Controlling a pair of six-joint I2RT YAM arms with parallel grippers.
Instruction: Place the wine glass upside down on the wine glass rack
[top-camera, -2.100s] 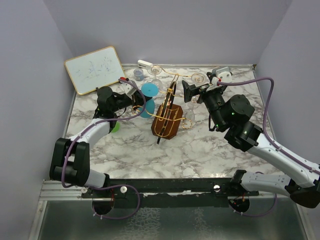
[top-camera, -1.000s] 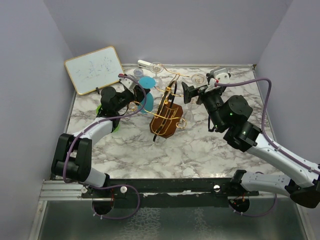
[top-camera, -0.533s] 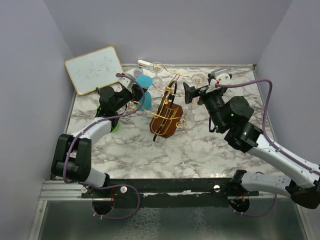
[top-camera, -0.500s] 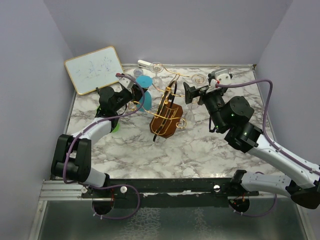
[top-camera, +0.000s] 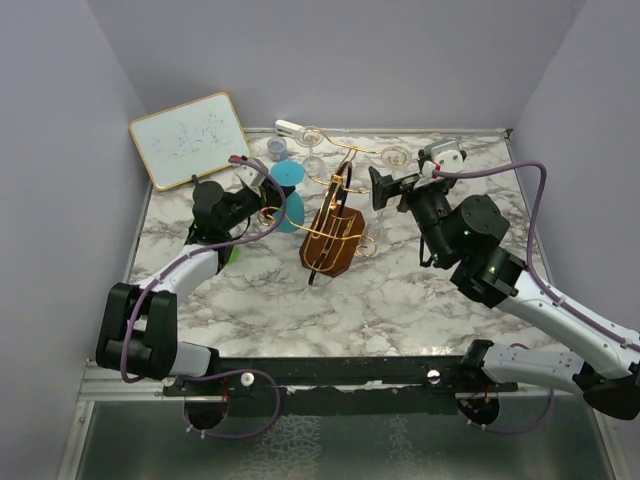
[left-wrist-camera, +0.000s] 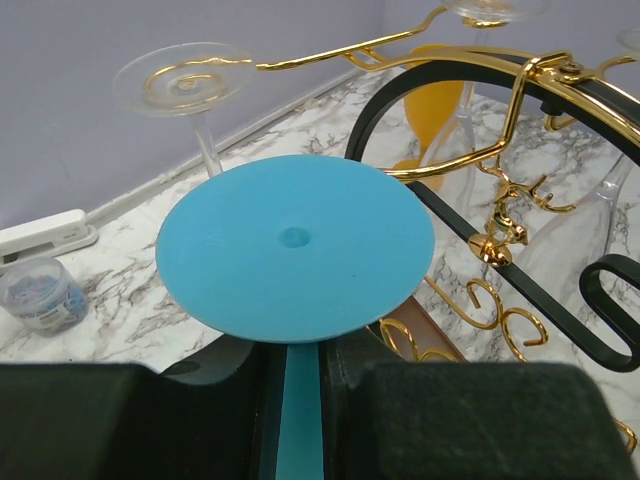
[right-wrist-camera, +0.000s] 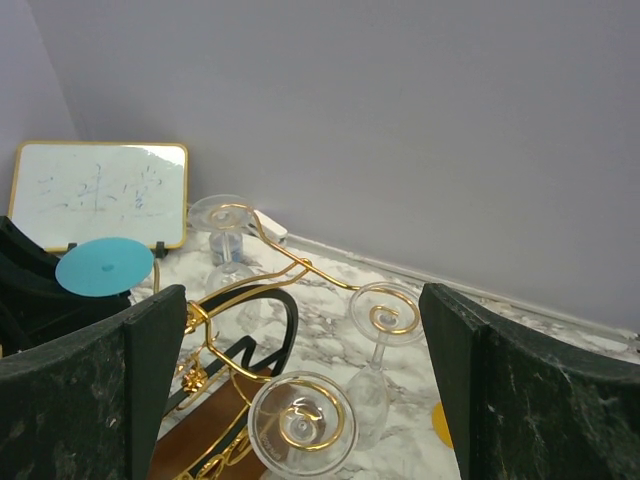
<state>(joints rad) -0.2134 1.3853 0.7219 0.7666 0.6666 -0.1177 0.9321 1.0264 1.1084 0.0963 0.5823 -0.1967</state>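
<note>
The wine glass has a turquoise-blue foot and stem. The wine glass rack is gold wire on a brown base. The table is white, grey-veined marble. A green object, possibly a cup, is near its left edge.

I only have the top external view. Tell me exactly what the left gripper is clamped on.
Observer: The left gripper is shut on the stem of the blue wine glass; its round foot faces the wrist camera.
Operator: Report the right gripper.
Observer: The right gripper is open, with nothing in it.
Operator: Count the glasses on the rack.
Observer: The right wrist view shows three clear glasses hanging feet up on the gold arms of the wine glass rack.
</note>
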